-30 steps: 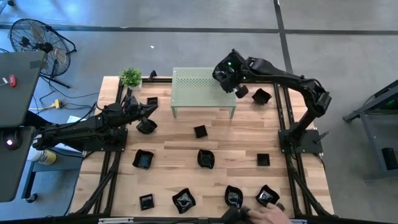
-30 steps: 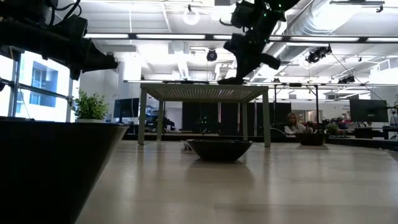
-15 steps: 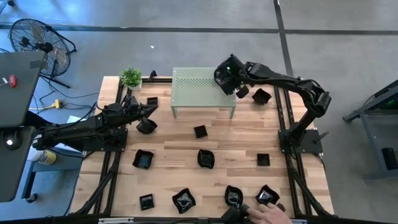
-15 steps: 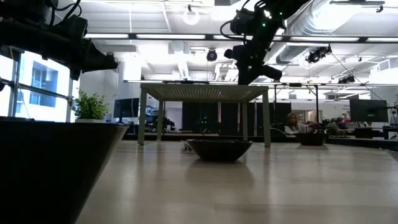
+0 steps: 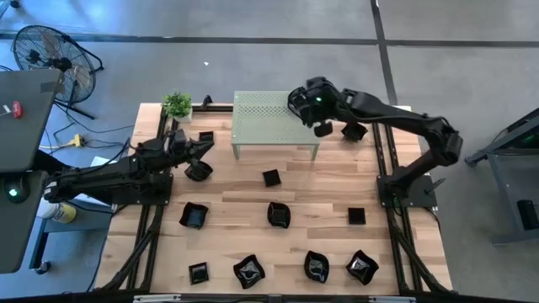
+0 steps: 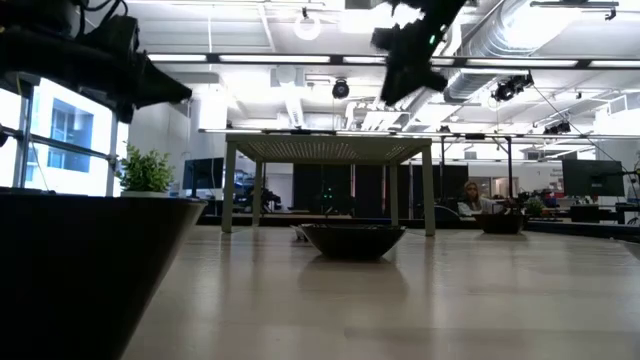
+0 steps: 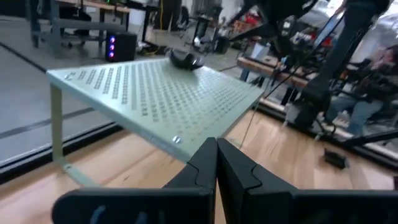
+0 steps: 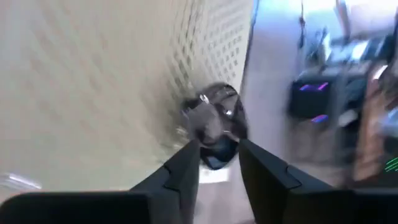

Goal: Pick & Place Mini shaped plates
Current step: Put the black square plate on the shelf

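Now right hand [image 8: 214, 163] parted, empty, above mini plate [image 8: 214, 127] on shelf [image 8: 93, 81].

A wooden table [image 5: 253, 210] of pale planks stands on a grey concrete floor [image 5: 253, 67] crossed by dark seams. A black fan [image 5: 46, 52] stands on the floor off the table's far left corner, with a dark desk [image 5: 21, 118] beside it. On the table — a pale green perforated stand [image 5: 274, 118] and a small potted plant [image 5: 177, 104]. The low view looks into an open hall: white ceiling with ducts [image 6: 560, 30], strip lights [image 6: 250, 58], a window [image 6: 60, 135] at left, monitors [image 6: 590, 178], and a seated person [image 6: 468, 198].
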